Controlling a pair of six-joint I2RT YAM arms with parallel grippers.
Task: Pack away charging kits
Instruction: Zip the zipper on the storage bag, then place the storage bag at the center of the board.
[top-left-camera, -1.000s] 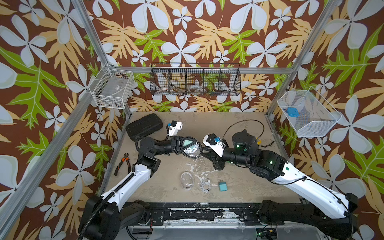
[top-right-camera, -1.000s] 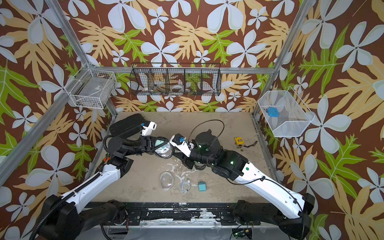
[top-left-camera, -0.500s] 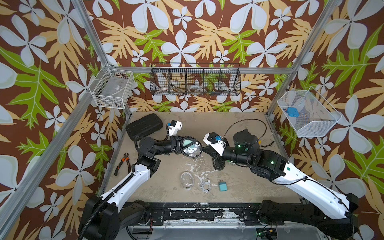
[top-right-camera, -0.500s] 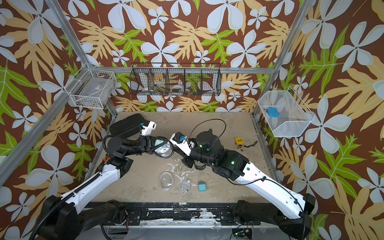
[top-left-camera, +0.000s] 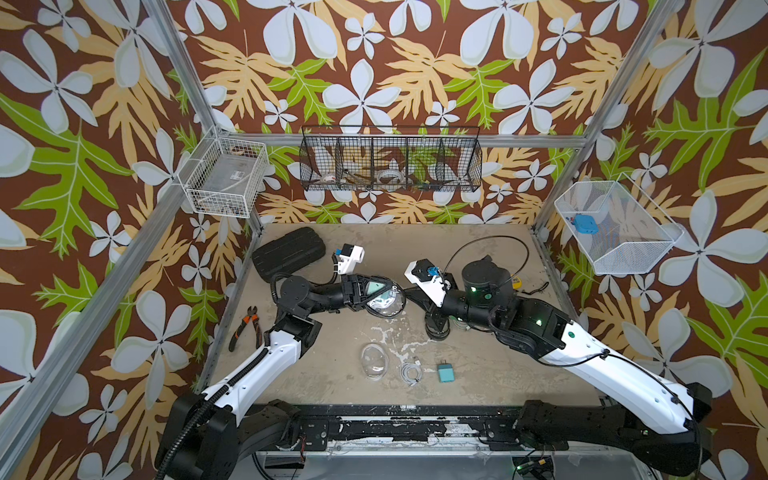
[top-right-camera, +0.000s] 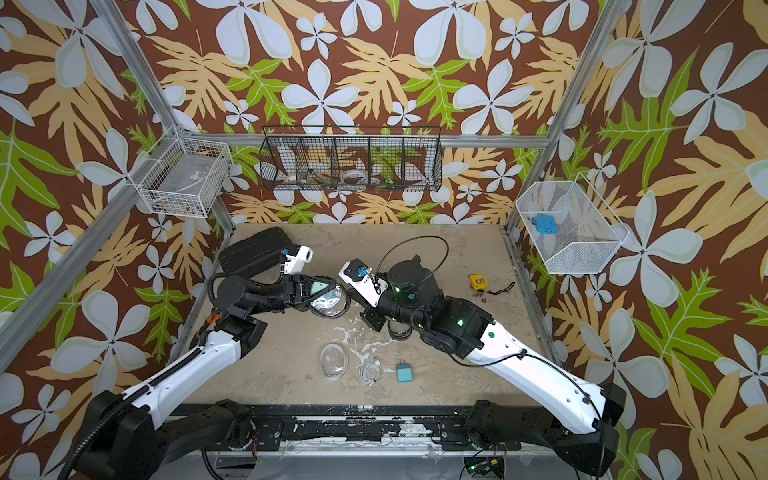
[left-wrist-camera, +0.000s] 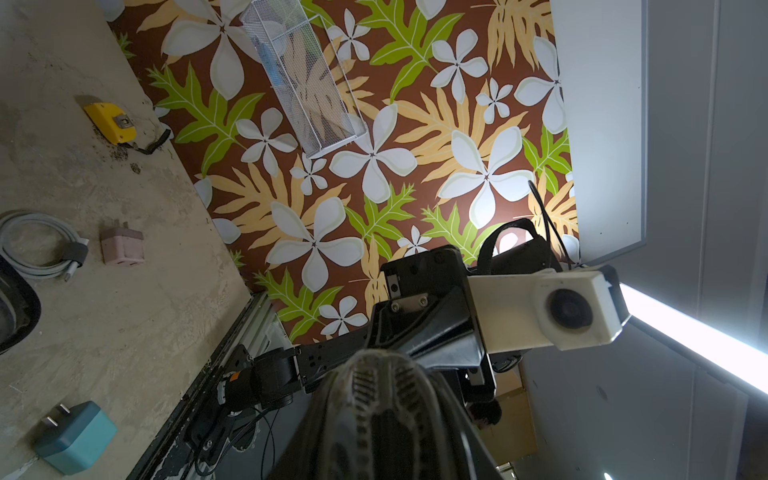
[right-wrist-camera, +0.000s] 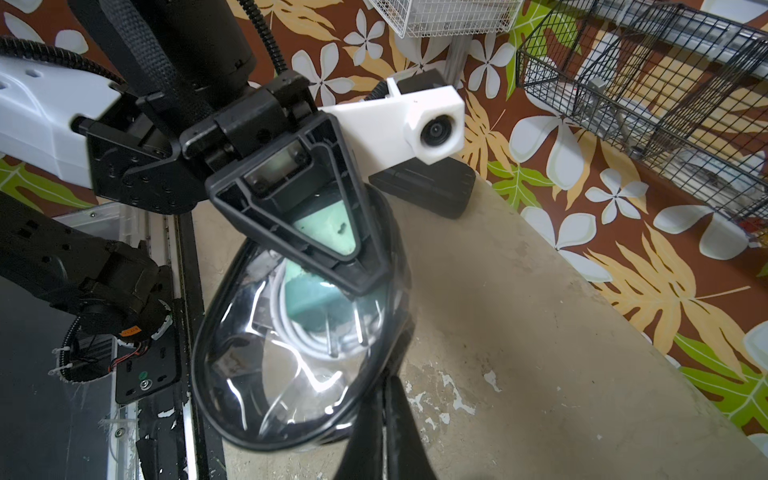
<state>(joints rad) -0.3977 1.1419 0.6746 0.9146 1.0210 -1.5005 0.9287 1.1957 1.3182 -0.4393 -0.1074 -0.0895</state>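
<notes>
My left gripper (top-left-camera: 365, 296) is shut on a black-rimmed clear pouch (top-left-camera: 384, 302), held up off the table. Inside it lie a mint plug (right-wrist-camera: 328, 232) and a coiled white cable (right-wrist-camera: 307, 336). My right gripper (right-wrist-camera: 390, 376) is shut, its tips against the pouch's black rim (right-wrist-camera: 401, 332); whether they pinch anything there I cannot tell. Near the front edge lie a clear pouch (top-left-camera: 374, 361), a white cable (top-left-camera: 410, 371) and a teal plug (top-left-camera: 446, 372). The left wrist view shows a pink plug (left-wrist-camera: 122, 249) beside another coiled cable (left-wrist-camera: 37, 245).
A black ribbed case (top-left-camera: 289, 251) lies at the back left, pliers (top-left-camera: 245, 328) at the left edge, a yellow tape measure (top-right-camera: 478, 281) at the right. Wire baskets (top-left-camera: 390, 160) hang on the walls. The right-hand mesh basket (top-left-camera: 615, 245) holds a blue block (top-left-camera: 584, 223).
My right gripper's jaws have closed at the pouch's rim after a small shift toward it. The left arm and the pouch have stayed put.
</notes>
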